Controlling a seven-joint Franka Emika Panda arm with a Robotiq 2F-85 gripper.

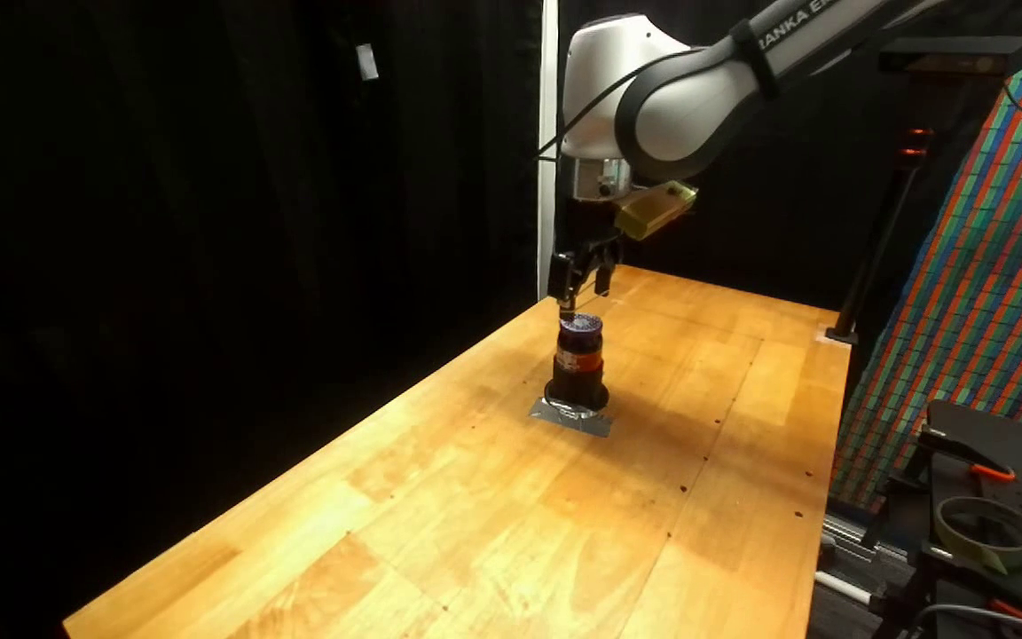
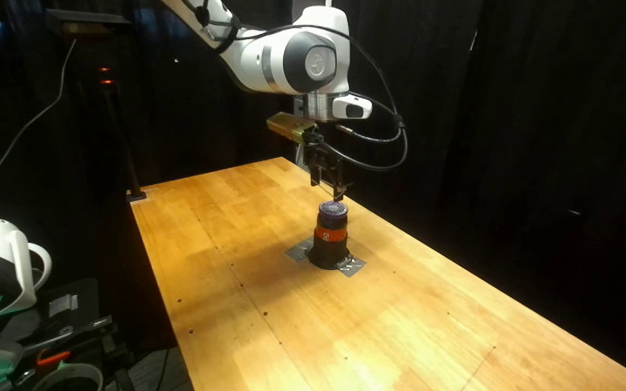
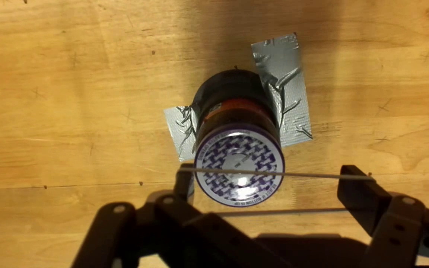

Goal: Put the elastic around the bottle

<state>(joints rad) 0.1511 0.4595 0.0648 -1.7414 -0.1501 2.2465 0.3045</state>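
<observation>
Above the table (image 1: pixel 475 515), near the lid (image 3: pixel 239 160) of the upright bottle (image 1: pixel 580 359), the gripper (image 3: pixel 272 186) holds the elastic (image 3: pixel 307 175) stretched between widely spread fingers (image 3: pixel 363 197). One strand appears across the lid; ideally, the loop is centred first, then lowered evenly around it.

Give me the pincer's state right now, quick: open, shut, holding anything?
Pincer: open, with the elastic stretched across it; bottle not gripped.

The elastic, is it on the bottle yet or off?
Off: in the wrist view the elastic stretches between the spread fingers, crossing over the bottle, not around it.
</observation>
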